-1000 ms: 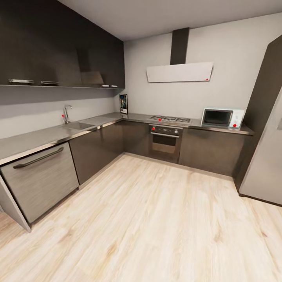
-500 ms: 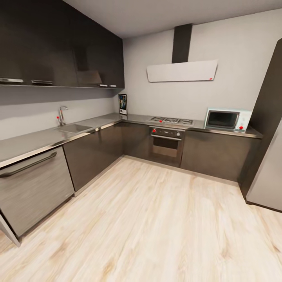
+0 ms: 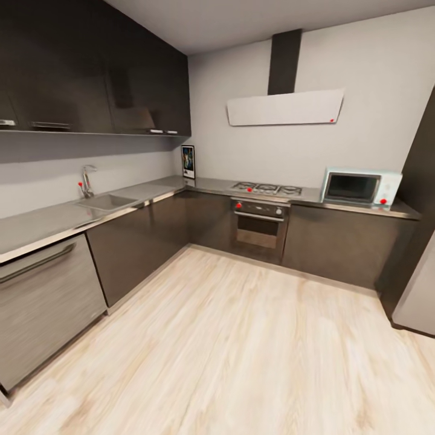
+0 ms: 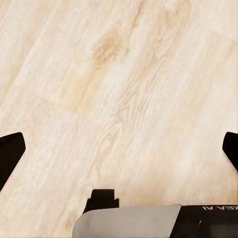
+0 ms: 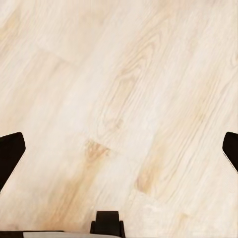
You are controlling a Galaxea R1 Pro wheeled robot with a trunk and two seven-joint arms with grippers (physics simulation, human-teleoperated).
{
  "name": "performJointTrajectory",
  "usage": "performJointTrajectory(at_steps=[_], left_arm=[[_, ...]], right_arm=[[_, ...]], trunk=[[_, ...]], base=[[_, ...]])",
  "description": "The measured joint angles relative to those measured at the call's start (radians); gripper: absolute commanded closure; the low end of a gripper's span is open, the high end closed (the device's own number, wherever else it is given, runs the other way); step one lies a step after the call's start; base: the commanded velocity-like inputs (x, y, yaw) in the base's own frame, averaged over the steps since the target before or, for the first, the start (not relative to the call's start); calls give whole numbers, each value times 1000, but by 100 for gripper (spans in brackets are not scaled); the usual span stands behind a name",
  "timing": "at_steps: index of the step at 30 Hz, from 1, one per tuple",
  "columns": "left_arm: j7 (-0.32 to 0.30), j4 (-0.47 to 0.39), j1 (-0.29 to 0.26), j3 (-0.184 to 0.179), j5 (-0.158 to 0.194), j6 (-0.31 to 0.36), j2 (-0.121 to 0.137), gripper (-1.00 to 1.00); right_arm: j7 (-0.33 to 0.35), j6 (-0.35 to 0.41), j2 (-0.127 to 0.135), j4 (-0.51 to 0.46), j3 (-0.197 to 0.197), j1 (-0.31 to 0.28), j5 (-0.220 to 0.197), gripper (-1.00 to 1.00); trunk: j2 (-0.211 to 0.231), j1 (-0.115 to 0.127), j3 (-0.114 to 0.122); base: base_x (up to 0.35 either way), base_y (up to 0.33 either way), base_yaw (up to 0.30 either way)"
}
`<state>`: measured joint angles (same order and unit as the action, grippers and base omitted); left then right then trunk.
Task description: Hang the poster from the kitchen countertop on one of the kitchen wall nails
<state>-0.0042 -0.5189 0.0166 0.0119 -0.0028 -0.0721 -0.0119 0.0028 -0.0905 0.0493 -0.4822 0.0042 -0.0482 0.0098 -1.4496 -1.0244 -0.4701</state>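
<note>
You face an L-shaped kitchen: the grey surface (image 3: 151, 192) runs from the sink (image 3: 106, 201) round to the gas hob (image 3: 267, 189) and a microwave (image 3: 360, 188), above dark cabinets, a built-in oven (image 3: 259, 225) and a pale wood floor (image 3: 241, 338). The poster (image 3: 188, 161) stands upright in the far corner of that surface, against the wall. Both wrist cameras look down on floorboards, with the left gripper (image 4: 119, 151) and right gripper (image 5: 119, 151) jaws spread wide, holding nothing.

head camera moved forward | closer to kitchen countertop (image 3: 151, 190)
</note>
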Motion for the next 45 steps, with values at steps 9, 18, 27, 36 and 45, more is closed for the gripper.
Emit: performJointTrajectory(at_steps=[9, 18, 27, 36, 45], left_arm=[[0, 0, 0, 0, 0, 0, 0, -100], [0, 0, 0, 1, 0, 0, 0, -100], [0, 0, 0, 0, 0, 0, 0, -100], [0, 0, 0, 0, 0, 0, 1, -100], [0, 0, 0, 0, 0, 0, 2, -100]], right_arm=[[0, 0, 0, 0, 0, 0, 0, -100], [0, 0, 0, 0, 1, 0, 0, -100], [0, 0, 0, 0, 1, 0, 0, -100], [0, 0, 0, 0, 1, 0, 0, -100], [0, 0, 0, 0, 1, 0, 0, -100]], trunk=[[0, 0, 0], [0, 0, 0], [0, 0, 0], [0, 0, 0], [0, 0, 0]], base=[[341, 2, 0], [341, 74, 0], [341, 107, 0], [341, 124, 0], [341, 126, 0]])
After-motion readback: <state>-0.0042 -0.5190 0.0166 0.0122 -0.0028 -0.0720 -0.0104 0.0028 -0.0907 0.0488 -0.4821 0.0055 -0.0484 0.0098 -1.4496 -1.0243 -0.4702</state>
